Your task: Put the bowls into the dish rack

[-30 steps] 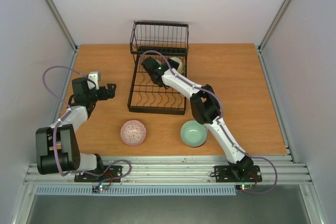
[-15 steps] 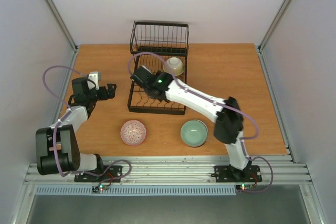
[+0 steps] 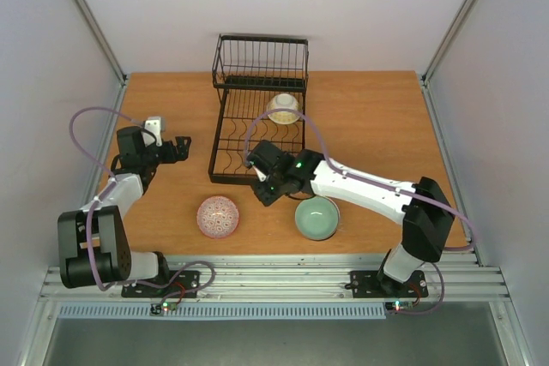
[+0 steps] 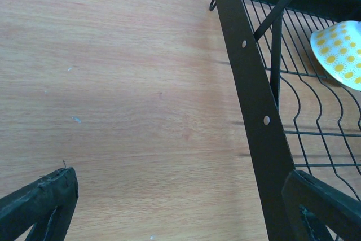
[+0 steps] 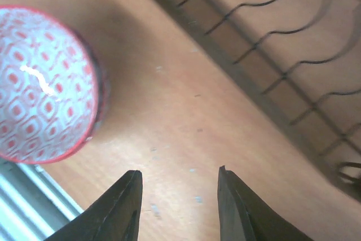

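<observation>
The right claw (image 5: 177, 204) stood partly open, with bare wood showing between its two dark tapered fingers (image 5: 121, 207); it held nothing. It hung low over the orange-brown wooden worktop (image 3: 386, 126), just in front of the near rail of the black wire dish rack (image 3: 220, 139). The right arm reached leftward across the worktop, its white forearm running along the far side of the glossy celadon-green round bowl (image 3: 316, 217). To the claw's left, apart from it, sat the round red-and-white patterned bowl (image 5: 45, 83), ringed in small diamond motifs. The left claw (image 4: 180, 207) was spread wide and empty, low beside the rack's perforated left rail, the left arm folded back near the worktop's left edge. A cream bowl with yellow sunburst dots (image 3: 284, 108) lay tilted among the rack's wavy slot wires, near the taller basket end.
</observation>
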You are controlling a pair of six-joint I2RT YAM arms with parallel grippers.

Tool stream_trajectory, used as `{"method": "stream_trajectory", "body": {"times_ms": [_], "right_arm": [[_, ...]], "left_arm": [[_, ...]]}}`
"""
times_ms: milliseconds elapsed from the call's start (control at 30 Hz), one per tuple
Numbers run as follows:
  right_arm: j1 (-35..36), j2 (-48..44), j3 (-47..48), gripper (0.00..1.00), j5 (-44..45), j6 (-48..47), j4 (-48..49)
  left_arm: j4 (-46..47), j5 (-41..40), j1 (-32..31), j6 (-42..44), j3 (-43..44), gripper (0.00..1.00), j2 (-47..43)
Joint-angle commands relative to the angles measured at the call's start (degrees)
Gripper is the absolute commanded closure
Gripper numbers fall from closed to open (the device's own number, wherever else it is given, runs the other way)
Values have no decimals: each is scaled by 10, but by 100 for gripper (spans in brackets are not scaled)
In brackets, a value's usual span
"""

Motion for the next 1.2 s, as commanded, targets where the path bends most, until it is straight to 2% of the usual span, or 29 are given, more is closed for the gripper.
{"method": "stream_trajectory", "body": {"times_ms": [0,600,1167], "right_arm": [[23,24,-6,62,-106,27,82],[61,136,51,69,-57,21,114],[73,179,85,73,-35,16,100]], "left_arm": [[24,8,-2,4,1,1,-13],[19,8,-2,8,11,1,9],[14,10,-2,9,15,1,13]]}}
